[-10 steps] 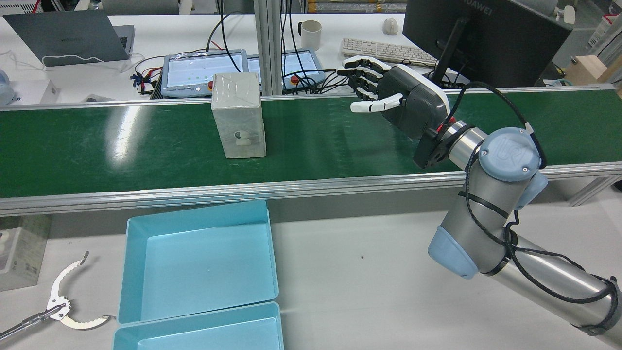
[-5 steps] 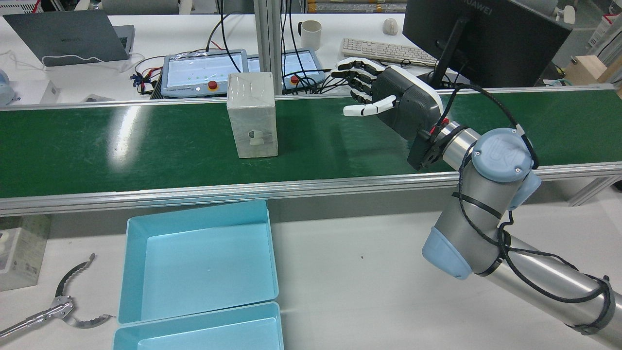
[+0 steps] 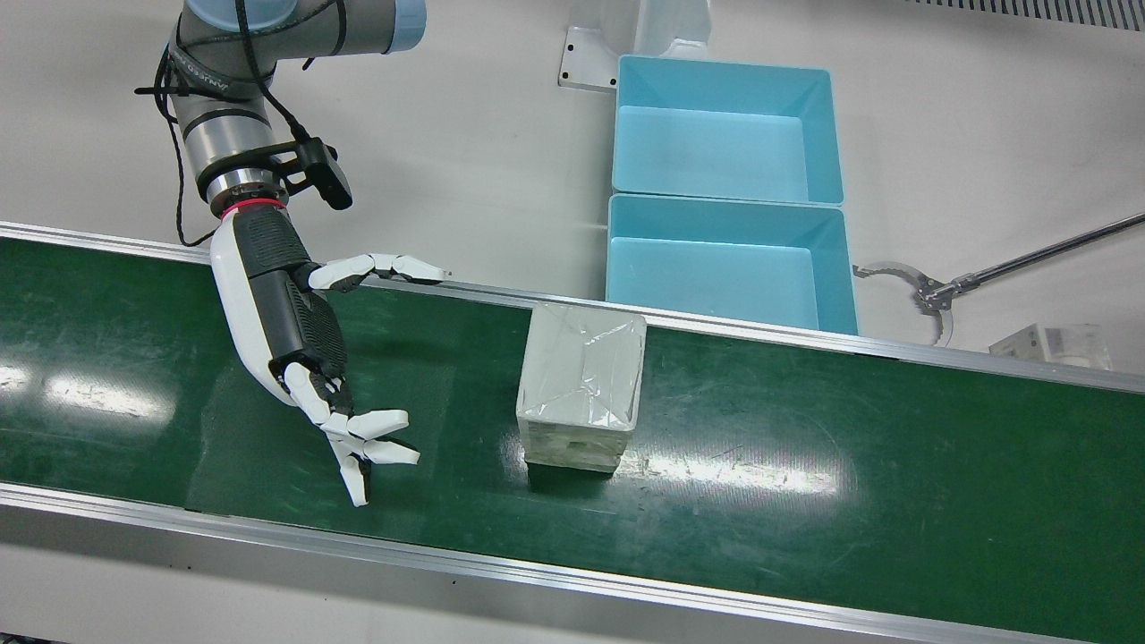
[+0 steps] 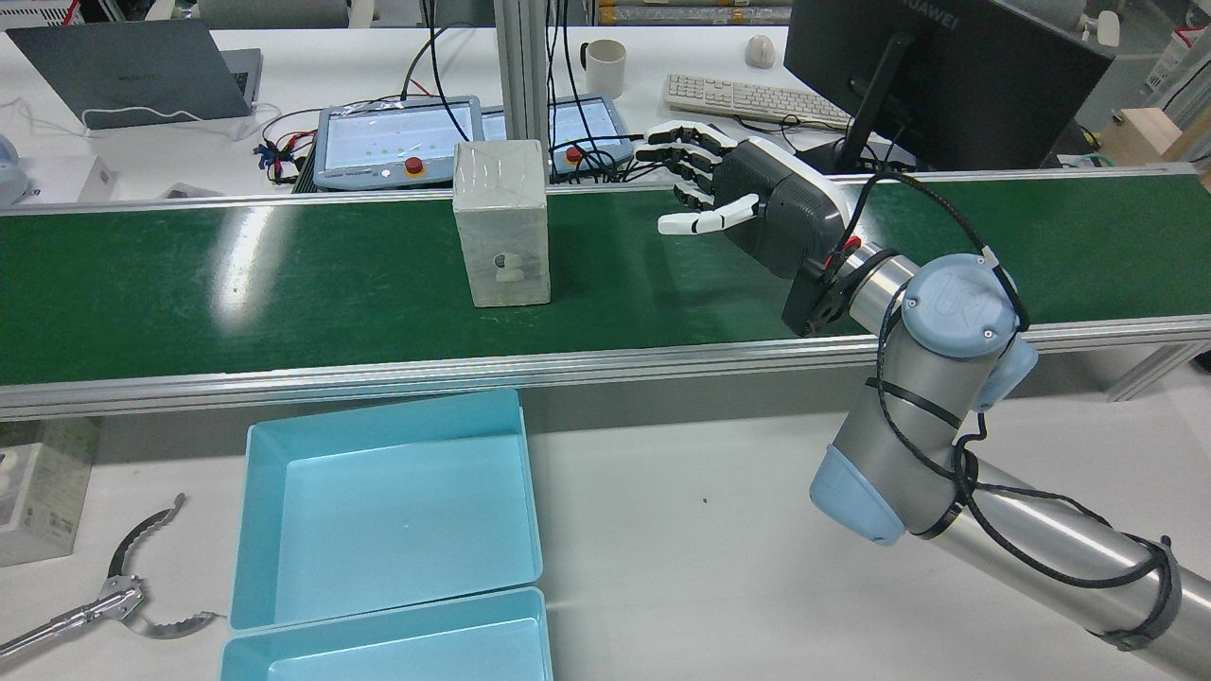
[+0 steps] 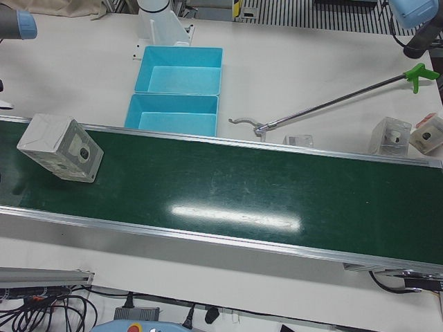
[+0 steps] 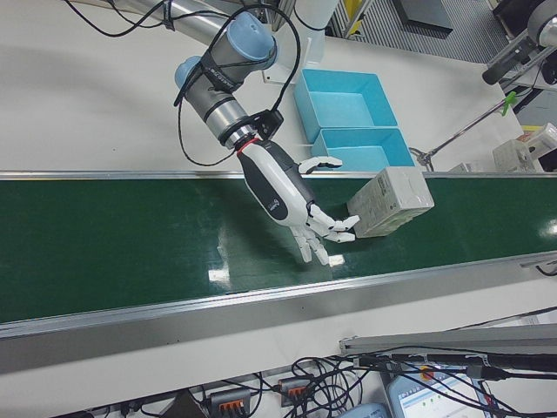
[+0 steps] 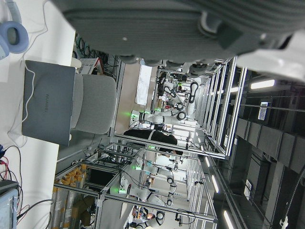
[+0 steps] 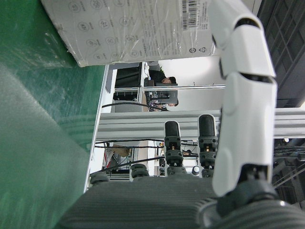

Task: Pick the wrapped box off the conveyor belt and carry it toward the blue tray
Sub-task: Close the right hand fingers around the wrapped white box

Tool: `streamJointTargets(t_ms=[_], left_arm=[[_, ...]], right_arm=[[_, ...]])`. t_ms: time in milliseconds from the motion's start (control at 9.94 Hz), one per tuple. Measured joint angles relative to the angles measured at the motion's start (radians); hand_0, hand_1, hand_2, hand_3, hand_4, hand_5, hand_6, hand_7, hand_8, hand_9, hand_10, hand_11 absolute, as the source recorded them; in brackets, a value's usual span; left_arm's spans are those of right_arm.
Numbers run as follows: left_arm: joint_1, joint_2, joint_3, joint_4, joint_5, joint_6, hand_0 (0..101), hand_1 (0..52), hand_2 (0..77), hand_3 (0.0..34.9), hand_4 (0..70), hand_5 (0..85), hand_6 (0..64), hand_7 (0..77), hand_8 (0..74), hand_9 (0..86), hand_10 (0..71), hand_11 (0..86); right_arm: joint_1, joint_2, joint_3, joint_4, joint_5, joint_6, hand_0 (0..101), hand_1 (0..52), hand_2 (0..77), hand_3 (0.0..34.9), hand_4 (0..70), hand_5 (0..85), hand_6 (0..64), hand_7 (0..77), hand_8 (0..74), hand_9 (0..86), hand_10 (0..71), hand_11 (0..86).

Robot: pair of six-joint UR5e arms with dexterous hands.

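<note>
Now wrapped box (image 3: pixel 583 385) upright on belt (image 3: pixel 805 465), near open right hand (image 3: pixel 295 331), apart.

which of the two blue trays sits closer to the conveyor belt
The blue tray whose long side runs right beside the belt's rail; the other tray lies behind it, toward the robot's pedestals.

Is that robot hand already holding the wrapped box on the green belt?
No. In the front view the right hand hangs open over the conveyor belt, with bare belt between it and the wrapped box.
</note>
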Motion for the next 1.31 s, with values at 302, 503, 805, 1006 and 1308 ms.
streamJointTargets(t_ms=[302, 503, 805, 1006, 1308], left_arm=[[0.000, 0.000, 0.000, 0.000, 0.000, 0.000, 0, 0.0, 0.5, 0.0, 0.0, 1.1, 0.0, 0.0, 0.0, 0.0, 0.5, 0.0], [0.000, 0.000, 0.000, 0.000, 0.000, 0.000, 0, 0.0, 0.5, 0.0, 0.0, 1.1, 0.0, 0.0, 0.0, 0.0, 0.5, 0.0], [0.000, 0.000, 0.000, 0.000, 0.000, 0.000, 0, 0.0, 0.5, 0.0, 0.0, 1.1, 0.0, 0.0, 0.0, 0.0, 0.0, 0.0], [0.000, 0.000, 0.000, 0.000, 0.000, 0.000, 0, 0.0, 1.1, 0.0, 0.0, 1.1, 0.0, 0.0, 0.0, 0.0, 0.5, 0.0], [0.000, 0.000, 0.000, 0.000, 0.000, 0.000, 0, 0.0, 0.5, 0.0, 0.0, 1.1, 0.0, 0.0, 0.0, 0.0, 0.5, 0.0]], right_arm=[[0.000, 0.000, -0.003, 0.000, 0.000, -0.002, 48, 13.6, 20.7, 19.5, 9.8, 34.4, 1.6, 22.4, 0.0, 4.4, 0.0, 1.6], [-0.001, -0.001, -0.007, 0.001, 0.000, -0.004, 47, 14.7, 20.2, 18.7, 8.7, 34.4, 2.2, 22.4, 0.0, 4.4, 0.0, 1.6], [-0.002, 0.001, -0.008, 0.000, 0.000, -0.007, 48, 14.7, 21.3, 18.6, 8.7, 33.8, 2.2, 22.4, 0.0, 4.4, 0.0, 1.6], [-0.002, 0.001, -0.009, 0.001, 0.000, -0.008, 48, 16.4, 20.7, 18.7, 8.7, 33.8, 2.2, 22.4, 0.0, 4.4, 0.0, 1.6], [-0.002, 0.001, -0.010, 0.000, 0.000, -0.011, 48, 15.8, 22.9, 19.6, 8.7, 33.8, 2.2, 22.4, 0.0, 5.4, 0.0, 1.6]])
